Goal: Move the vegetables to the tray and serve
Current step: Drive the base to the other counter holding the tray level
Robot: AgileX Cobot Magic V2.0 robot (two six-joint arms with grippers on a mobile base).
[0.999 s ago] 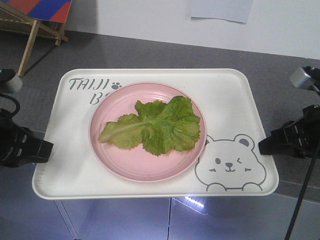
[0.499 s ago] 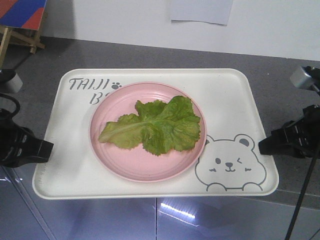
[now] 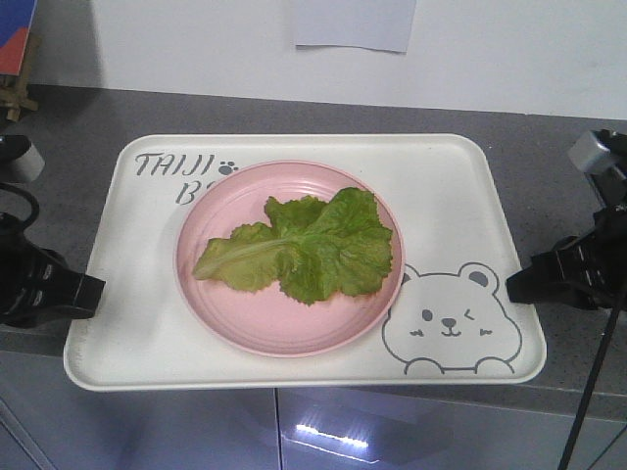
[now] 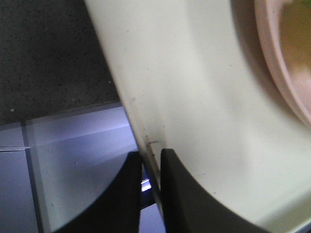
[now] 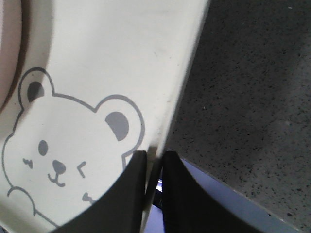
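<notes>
The cream-white tray (image 3: 460,196) with the bear drawing is held up between both arms, over the front edge of a grey counter. A round pink plate (image 3: 255,328) rests on it, and the vegetables (image 3: 313,250), one green lettuce leaf, lie on the plate. My left gripper (image 3: 93,292) is shut on the tray's left rim (image 4: 146,141), one finger above and one below. At the opposite side my right gripper (image 3: 514,284) is shut on the right rim (image 5: 167,131) beside the bear. The wrist views show the rims pinched between black fingers.
The grey speckled counter (image 3: 549,147) lies under and behind the tray, against a white wall with a sheet of paper (image 3: 353,24). A wooden easel leg (image 3: 15,93) shows at the far left. Glossy cabinet doors show below the counter edge.
The background has slid left behind the tray: the easel has nearly left the view and the paper has moved left. Tray, plate, leaf and both grippers keep their places in the picture.
</notes>
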